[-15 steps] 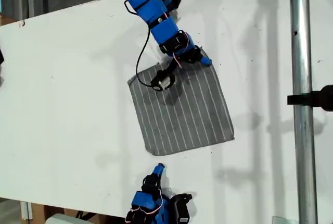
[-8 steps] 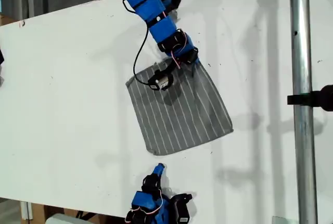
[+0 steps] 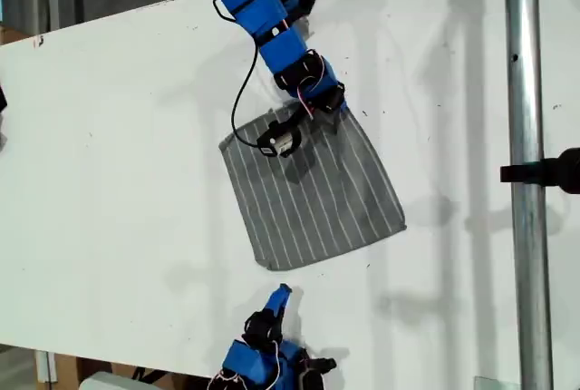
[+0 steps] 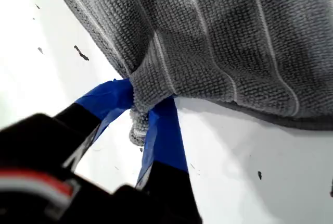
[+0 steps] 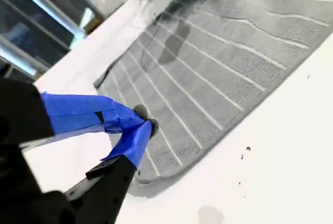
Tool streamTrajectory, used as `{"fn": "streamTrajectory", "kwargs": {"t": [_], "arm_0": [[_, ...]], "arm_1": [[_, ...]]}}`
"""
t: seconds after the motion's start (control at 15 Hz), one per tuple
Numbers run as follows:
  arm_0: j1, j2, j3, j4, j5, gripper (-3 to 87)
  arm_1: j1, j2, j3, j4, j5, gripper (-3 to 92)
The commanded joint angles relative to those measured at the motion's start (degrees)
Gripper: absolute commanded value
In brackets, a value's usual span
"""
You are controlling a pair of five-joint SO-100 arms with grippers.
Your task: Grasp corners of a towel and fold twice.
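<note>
Table (image 3: 109, 136): white surface, filling most of the exterior view, with small dark specks showing in both wrist views
Towel (image 3: 313, 190): grey with thin white stripes, lying mostly flat near the middle of the exterior view, turned at a slant; the cloth near its top corner is rucked up
Near corner (image 3: 265, 264): flat on the table, pointing toward the bottom of the exterior view, just beyond my second gripper
My second gripper (image 3: 280, 297): at the bottom of the exterior view, blue-taped fingers (image 5: 136, 141) brought together tip to tip with nothing between them, hovering over the table just short of the towel's near corner (image 5: 151, 174) (the second wrist view shows no cloth caught)
My first gripper (image 3: 337, 111): at the top of the towel in the exterior view, reaching down from the top edge
Grasp: my first gripper (image 4: 143, 117) is clamped on a corner (image 4: 139, 125) of the towel (image 4: 234, 36), a bunched tip of cloth pinched between the blue fingers (image 4: 164, 138)
Pole (image 3: 526, 172): grey metal, upright along the exterior view's right, well apart from the towel
</note>
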Motion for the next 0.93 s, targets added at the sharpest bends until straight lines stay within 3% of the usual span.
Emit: {"fn": "streamTrajectory", "kwargs": {"t": [0.0, 0.2, 0.33, 0.4, 0.53, 0.87], "arm_0": [[4.92, -29.18, -21.45, 0.00, -1.67, -3.2], [11.51, -65.30, -56.60, 14.94, -0.97, -3.1], [14.50, -81.65, -74.71, 20.39, 0.62, -3.0], [15.47, -86.31, -79.37, 20.13, 2.46, -2.9], [17.75, -91.49, -83.67, 13.18, 4.92, -0.1], [20.74, -106.87, -99.67, 15.29, 10.55, 32.2]], "arm_1": [[1.14, 2.46, 0.09, -0.70, 0.18, -0.1], [0.97, 2.64, 0.18, -0.70, 0.18, -0.1], [0.97, 2.64, 0.35, -1.05, 0.26, -0.1], [0.97, 2.64, 0.62, -1.41, 0.26, -0.1], [0.88, 2.55, 1.23, -1.93, 0.53, -0.1], [0.62, 2.29, 2.37, -3.69, 0.53, -0.1]]}}
